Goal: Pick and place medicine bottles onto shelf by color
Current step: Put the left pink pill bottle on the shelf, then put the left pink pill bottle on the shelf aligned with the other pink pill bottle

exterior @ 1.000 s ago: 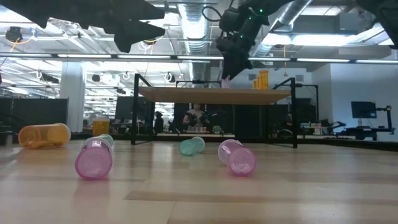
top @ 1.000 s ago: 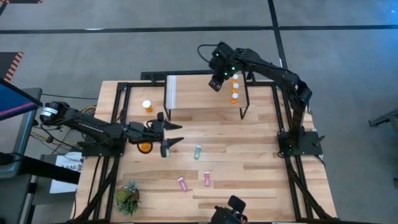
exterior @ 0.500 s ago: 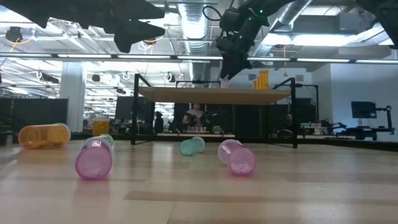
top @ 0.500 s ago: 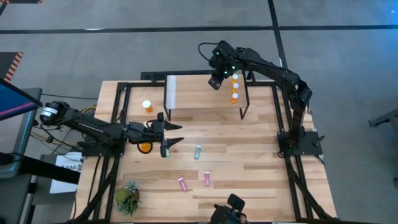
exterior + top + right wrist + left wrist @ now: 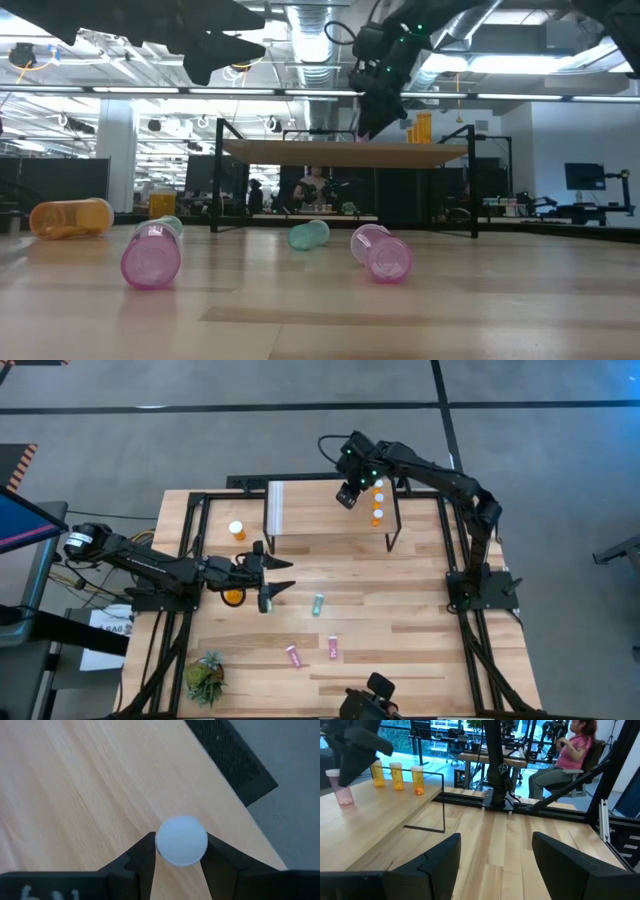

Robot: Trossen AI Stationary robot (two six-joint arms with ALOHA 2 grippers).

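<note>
Pink bottle standing on the shelf

We see the right gripper (image 5: 180, 865) flanking the pink bottle (image 5: 343, 795) upright on the shelf (image 5: 320, 500) beside three orange bottles (image 5: 397, 776); whether it grips, we cannot tell. The left gripper (image 5: 275, 582) hovers agape, empty.

Pink bottle (image 5: 342, 794) upright on shelf (image 5: 375, 815) beside three orange bottles (image 5: 396, 776).

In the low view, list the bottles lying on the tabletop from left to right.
Orange bottle → pink bottle with its base toward the camera → teal-green bottle partly hidden behind it → another teal-green bottle → second pink bottle.
</note>
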